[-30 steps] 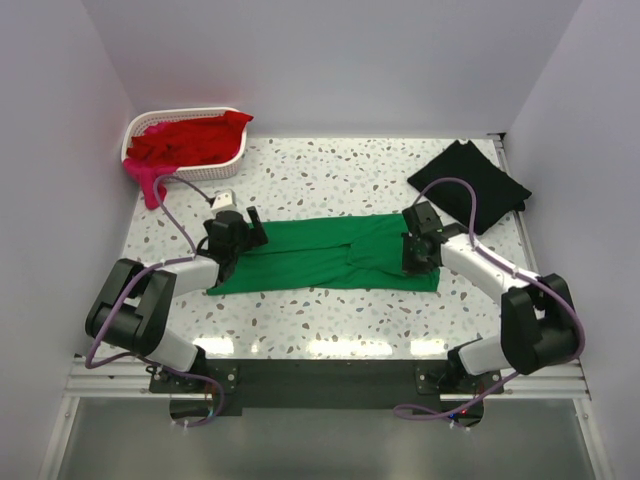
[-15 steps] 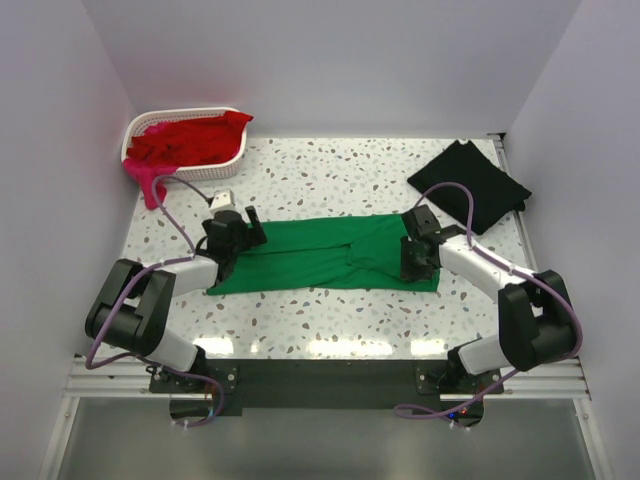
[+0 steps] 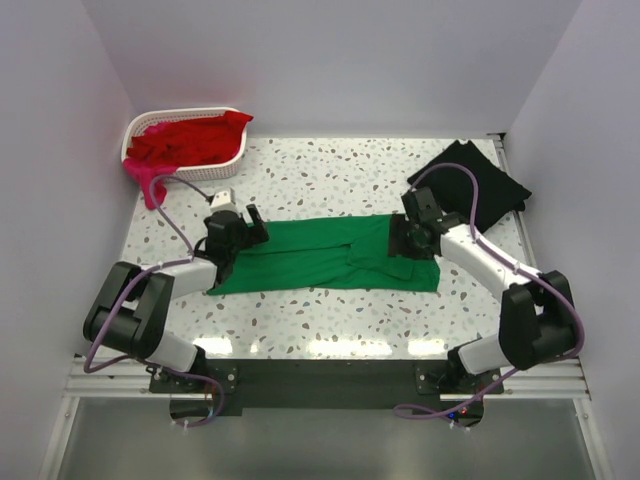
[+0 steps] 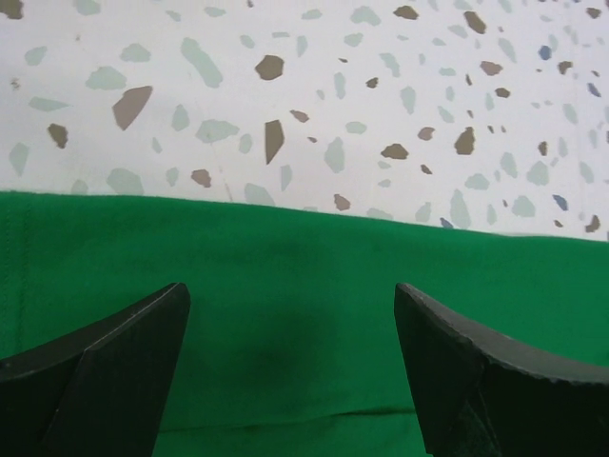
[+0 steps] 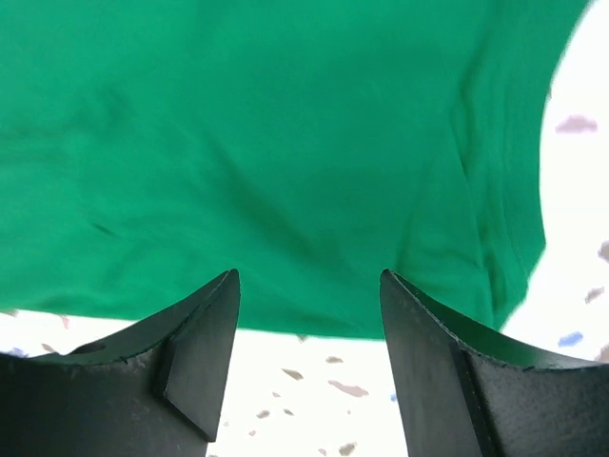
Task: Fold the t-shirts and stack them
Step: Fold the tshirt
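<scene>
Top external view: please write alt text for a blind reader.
A green t-shirt lies as a long strip on the speckled table, the left gripper and the right gripper open above its ends. A black t-shirt lies far right; a white basket of red shirts, far left.

The green t-shirt (image 3: 320, 255) is a plain, bright, solid green with no print. The black t-shirt (image 3: 470, 180) is plain black. The red t-shirts (image 3: 190, 140) are solid red, and the magenta-pink t-shirt (image 3: 148, 185) is plain as well. The basket (image 3: 200, 172) is a white lattice. The table (image 3: 330, 175) is white terrazzo (flecked grey, brown and pale green). The cables (image 3: 172, 215) are purple.
</scene>
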Action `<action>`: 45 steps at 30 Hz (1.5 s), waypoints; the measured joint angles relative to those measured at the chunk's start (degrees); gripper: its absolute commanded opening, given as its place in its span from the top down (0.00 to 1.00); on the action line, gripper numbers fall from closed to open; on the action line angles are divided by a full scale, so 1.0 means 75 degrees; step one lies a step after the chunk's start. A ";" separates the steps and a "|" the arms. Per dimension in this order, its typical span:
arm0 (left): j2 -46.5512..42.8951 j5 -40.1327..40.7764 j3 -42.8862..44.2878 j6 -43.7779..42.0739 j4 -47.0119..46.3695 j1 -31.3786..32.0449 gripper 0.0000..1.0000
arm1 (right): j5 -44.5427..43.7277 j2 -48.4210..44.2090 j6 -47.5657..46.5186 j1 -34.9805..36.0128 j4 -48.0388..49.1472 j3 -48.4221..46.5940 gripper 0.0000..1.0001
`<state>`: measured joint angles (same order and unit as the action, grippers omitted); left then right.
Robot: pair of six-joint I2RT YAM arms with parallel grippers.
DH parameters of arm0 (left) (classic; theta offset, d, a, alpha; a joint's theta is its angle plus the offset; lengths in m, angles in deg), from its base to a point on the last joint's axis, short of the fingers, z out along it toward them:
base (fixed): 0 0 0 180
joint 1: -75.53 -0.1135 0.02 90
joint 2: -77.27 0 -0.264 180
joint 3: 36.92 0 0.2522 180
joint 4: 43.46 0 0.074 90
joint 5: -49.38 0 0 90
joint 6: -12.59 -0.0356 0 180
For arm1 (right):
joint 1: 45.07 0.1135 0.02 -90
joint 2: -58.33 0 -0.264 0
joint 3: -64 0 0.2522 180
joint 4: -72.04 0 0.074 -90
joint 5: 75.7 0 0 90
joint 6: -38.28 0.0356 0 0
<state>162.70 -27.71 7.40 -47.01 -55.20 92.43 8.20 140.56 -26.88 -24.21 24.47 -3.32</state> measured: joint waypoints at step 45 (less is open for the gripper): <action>-0.3864 0.0102 -0.3226 0.1746 0.0114 0.0303 0.08 | 0.1649 0.7944 -0.1102 0.0000 -0.0096 -0.9326 0.35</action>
<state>133.72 -26.95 -16.79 -33.92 -54.35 94.71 20.57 200.15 -35.14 -24.21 23.75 -73.26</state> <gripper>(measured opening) 0.924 0.651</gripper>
